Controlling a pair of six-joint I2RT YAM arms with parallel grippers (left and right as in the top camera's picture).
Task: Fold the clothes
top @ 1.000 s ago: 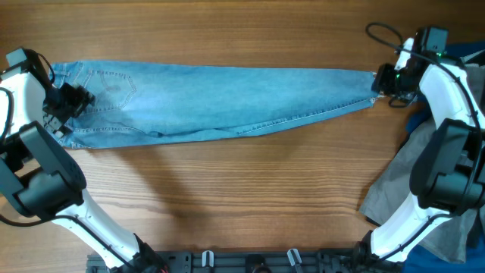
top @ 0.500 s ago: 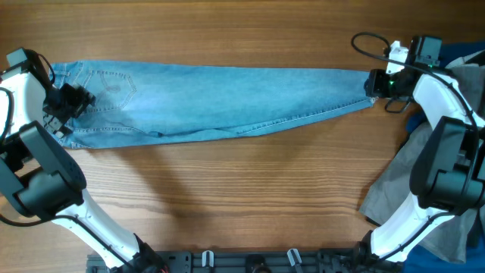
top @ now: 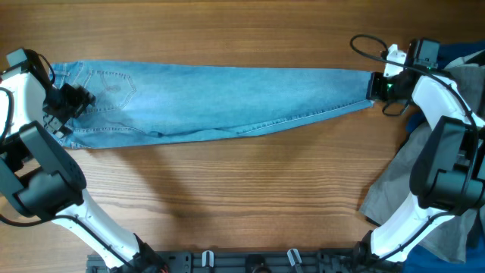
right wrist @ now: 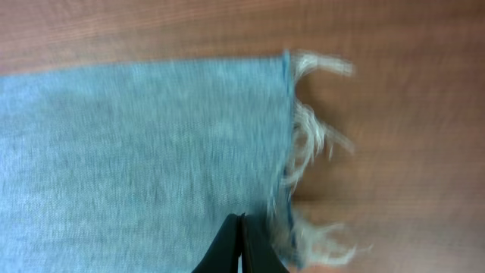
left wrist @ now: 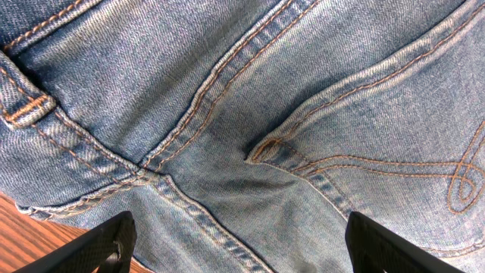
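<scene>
At the left edge of the wooden counter (top: 242, 197), the left tool (top: 76, 101) sits over the waist end of the light-blue jeans (top: 227, 102). It is open: in the left wrist view its two dark fingertips (left wrist: 98, 244) stand wide apart at the bottom corners, with denim filling the space between them. That view also shows a belt loop (left wrist: 26, 110), orange-stitched seams and the corner of a back pocket (left wrist: 394, 114). The jeans lie flat along the far half of the counter, waist to the left. The legs lie one on the other and taper rightward to the frayed hem (right wrist: 314, 136), whose pale threads spill onto bare wood. The right tool (top: 377, 86) is at that hem, closed. In the right wrist view its fingers (right wrist: 227, 246) are pressed together, tips over the denim just inside the hem edge; whether any cloth is pinched between them cannot be told. A black cable (top: 364, 44) loops just above the right tool. Further right, a grey cloth (top: 398, 186) is heaped at the counter's edge, partly under the right arm.
</scene>
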